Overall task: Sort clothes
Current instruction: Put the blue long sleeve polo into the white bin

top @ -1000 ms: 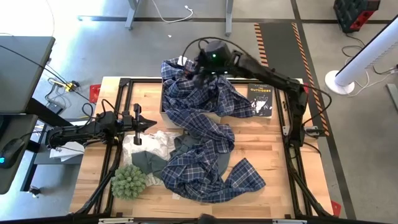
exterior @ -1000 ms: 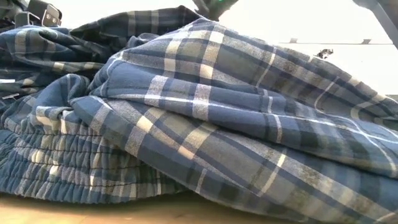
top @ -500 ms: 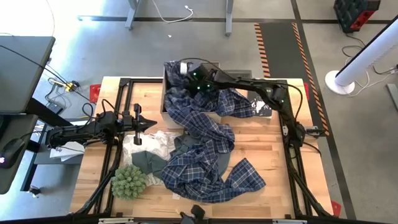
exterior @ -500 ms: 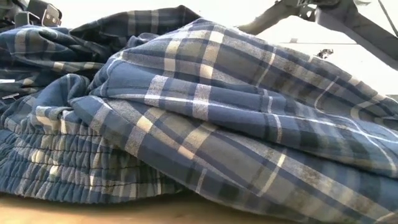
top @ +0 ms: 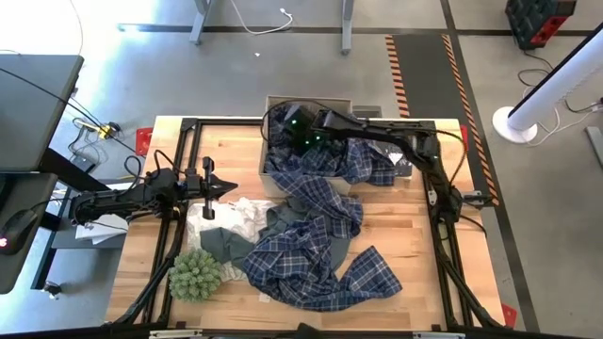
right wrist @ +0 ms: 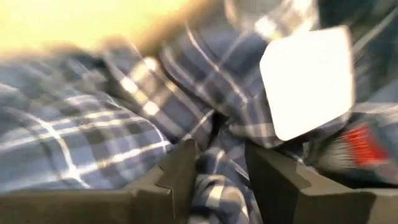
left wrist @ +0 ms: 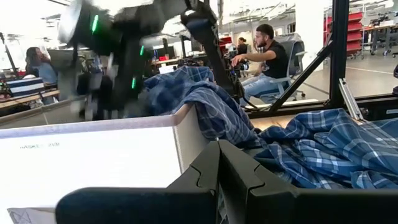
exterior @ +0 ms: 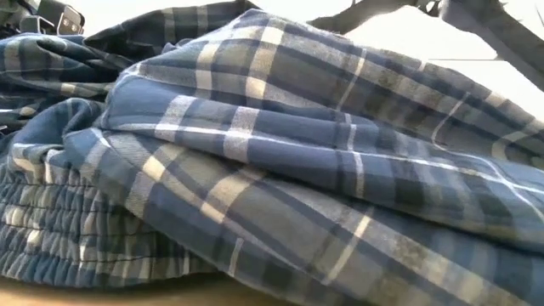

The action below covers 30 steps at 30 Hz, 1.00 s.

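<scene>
A blue-and-white plaid garment (top: 316, 221) runs from inside the cardboard box (top: 311, 101) at the far side, over its near wall, down onto the table. It fills the low view (exterior: 272, 161). My right gripper (top: 294, 124) is down in the box, shut on the plaid cloth (right wrist: 217, 177). A white garment (top: 231, 215) and a grey-green one (top: 221, 245) lie partly under the plaid at the left. My left gripper (top: 215, 185) is shut and empty, level over the table's left side (left wrist: 217, 177). My right gripper pinches a bunched fold of the plaid garment (right wrist: 219, 163) between its two fingers (right wrist: 177, 177), several layers thick. It comes from above, inside the box. The cloth trails slack from the hold over the box's wall onto the table.
A spiky green plant ball (top: 195, 275) sits at the near left. A black book (top: 400, 158) lies right of the box, partly under the plaid. The box's pale wall (left wrist: 93, 155) faces my left gripper. People sit in the room beyond (left wrist: 267, 53).
My right gripper has gone down into the box, carrying the plaid cloth. The garment's raised upper part has sunk into the box, and its near part has stayed about where it was on the table.
</scene>
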Each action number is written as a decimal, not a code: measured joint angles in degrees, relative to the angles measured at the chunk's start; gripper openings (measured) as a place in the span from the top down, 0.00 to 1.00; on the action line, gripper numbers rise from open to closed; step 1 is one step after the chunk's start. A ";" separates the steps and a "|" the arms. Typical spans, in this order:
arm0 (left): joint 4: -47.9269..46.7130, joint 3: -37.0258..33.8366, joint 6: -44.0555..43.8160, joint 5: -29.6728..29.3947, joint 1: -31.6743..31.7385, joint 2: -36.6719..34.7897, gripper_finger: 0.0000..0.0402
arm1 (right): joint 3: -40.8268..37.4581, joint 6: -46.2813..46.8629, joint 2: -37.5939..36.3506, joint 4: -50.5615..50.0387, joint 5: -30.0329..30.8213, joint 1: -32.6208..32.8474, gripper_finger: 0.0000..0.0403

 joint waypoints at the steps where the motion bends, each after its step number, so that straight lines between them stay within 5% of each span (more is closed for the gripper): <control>1: -0.01 0.00 0.02 0.00 -0.01 0.00 1.00 | 0.02 -0.73 -1.94 -0.55 1.16 0.47 0.66; 9: -0.04 0.00 -0.01 0.00 0.02 0.00 1.00 | 0.11 -1.90 -18.03 -17.17 11.79 8.11 0.66; 15: -0.03 0.00 0.02 -0.01 0.02 0.00 1.00 | -2.89 4.88 -28.69 -34.03 13.99 18.37 0.66; 23: -0.02 0.00 0.00 0.00 0.00 0.00 1.00 | -31.79 23.65 -46.43 -28.93 18.17 26.94 0.65; 30: -0.02 0.00 0.00 0.00 0.00 0.00 1.00 | -53.45 35.69 -54.08 -22.05 26.79 21.57 0.49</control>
